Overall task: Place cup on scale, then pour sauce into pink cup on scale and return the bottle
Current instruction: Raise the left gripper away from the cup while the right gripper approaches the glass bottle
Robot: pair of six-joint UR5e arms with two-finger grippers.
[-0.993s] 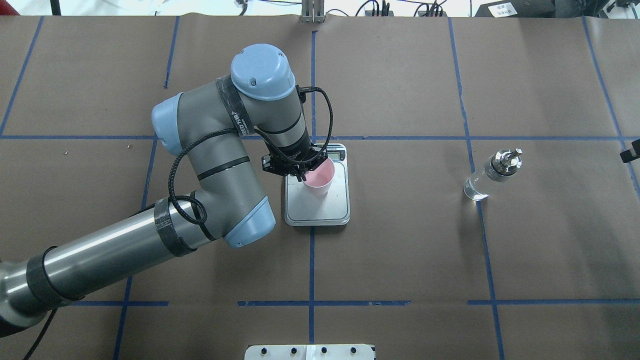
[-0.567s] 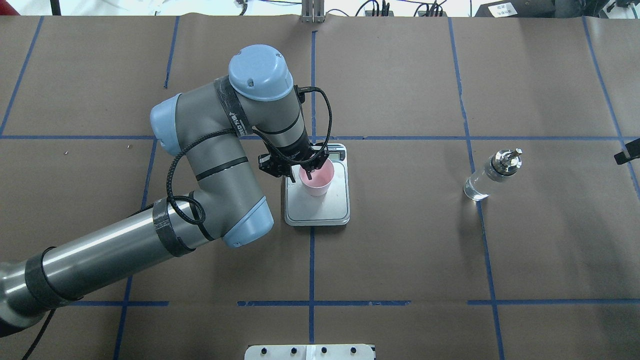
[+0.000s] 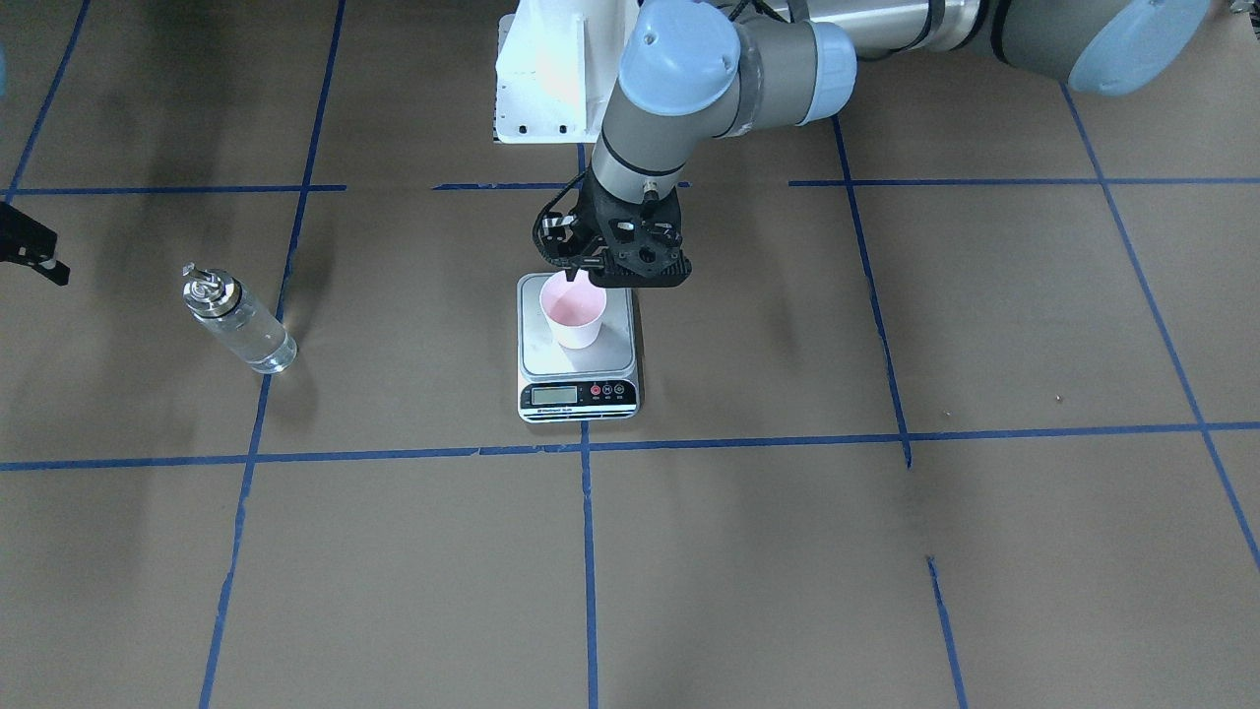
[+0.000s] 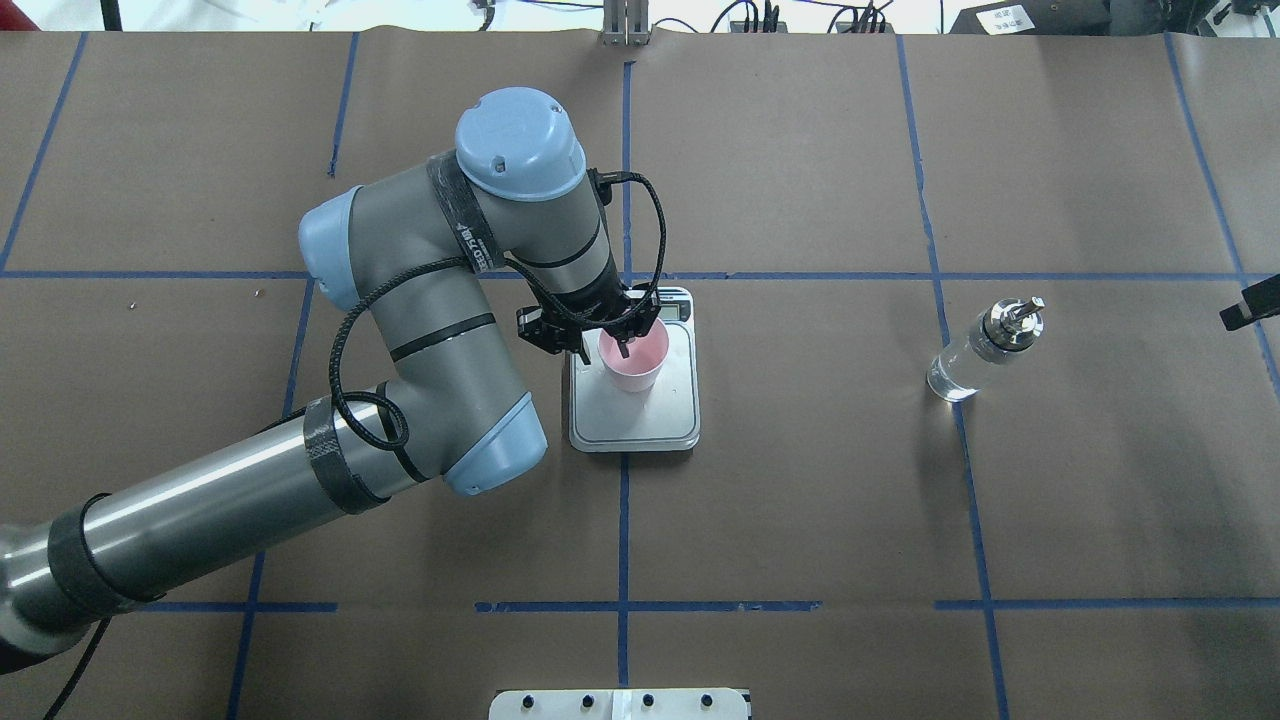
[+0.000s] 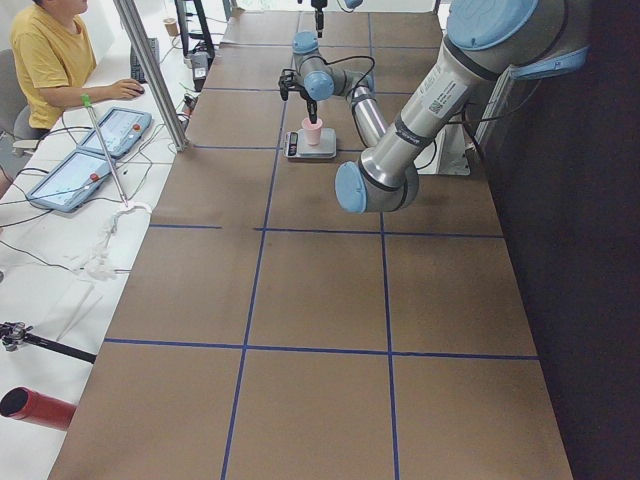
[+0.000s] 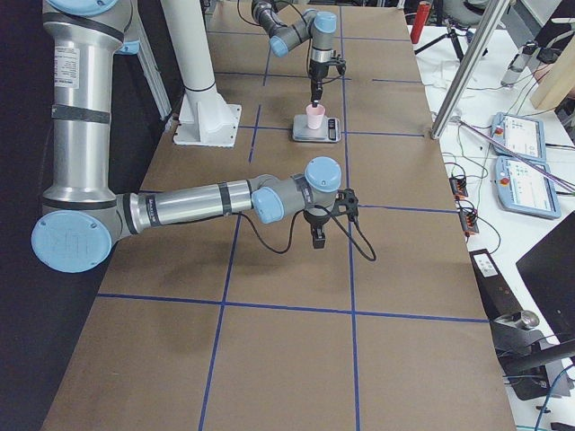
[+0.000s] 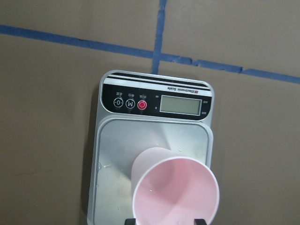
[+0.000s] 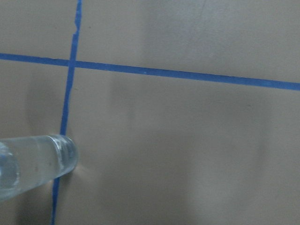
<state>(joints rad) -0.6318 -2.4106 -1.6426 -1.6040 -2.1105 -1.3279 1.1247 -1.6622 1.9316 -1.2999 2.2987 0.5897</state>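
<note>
You are looking at the cup (image 4: 633,362) standing upright on the scale (image 4: 640,425), toward the display end of the platform. The left gripper (image 4: 603,350) is pointing straight down over it with its jaws spread. They are straddling the cup's wall, one finger inside and one outside, and by my judgement pinching nothing. The bottle (image 4: 975,350) is standing upright, long axis vertical, well apart from the scale on the robot's right. The right gripper (image 4: 1245,312) is the nearer one, and the bottle is lying toward table centre from it. I cannot tell how its jaws are set. The right arm is reaching out low, wrist turned down.
</note>
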